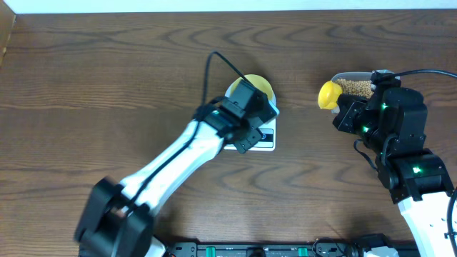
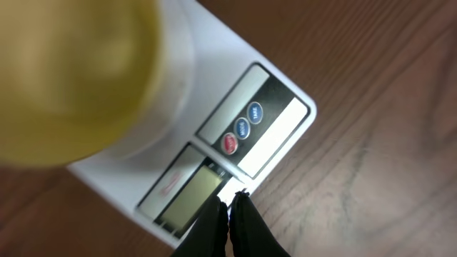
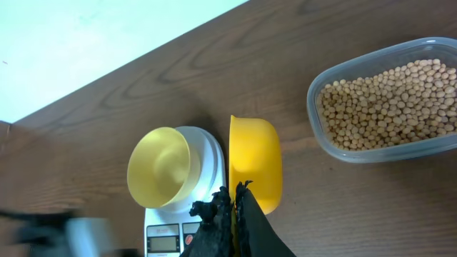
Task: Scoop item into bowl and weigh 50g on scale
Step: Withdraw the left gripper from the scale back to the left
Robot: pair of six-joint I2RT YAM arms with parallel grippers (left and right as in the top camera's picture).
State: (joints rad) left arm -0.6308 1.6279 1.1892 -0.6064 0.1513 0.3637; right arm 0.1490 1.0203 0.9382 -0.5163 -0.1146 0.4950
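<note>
The left wrist view has the left gripper at bottom centre. Its black fingers are pressed together with nothing between them, tips at the front edge of the scale, just beside the grey display. Whether they touch it I cannot tell. Only this view shows the panel clearly: one red and two blue round buttons on a smooth white plastic body. The bowl fills the upper left as a pale-yellow blur.

The right wrist view shows it sharp: round and glossy, sitting on the scale's round white platform at lower left. Just right of it the bright yellow scoop stands on edge, rising from the right gripper, whose fingers are clamped on its lower end. At upper right the beans, small, round and tan, lie in a clear rounded-rectangular tub.

Overhead, the scale is mostly hidden under the left arm. The scoop sits just beside the tub's left end, at upper right of the dark wood-grain table.
</note>
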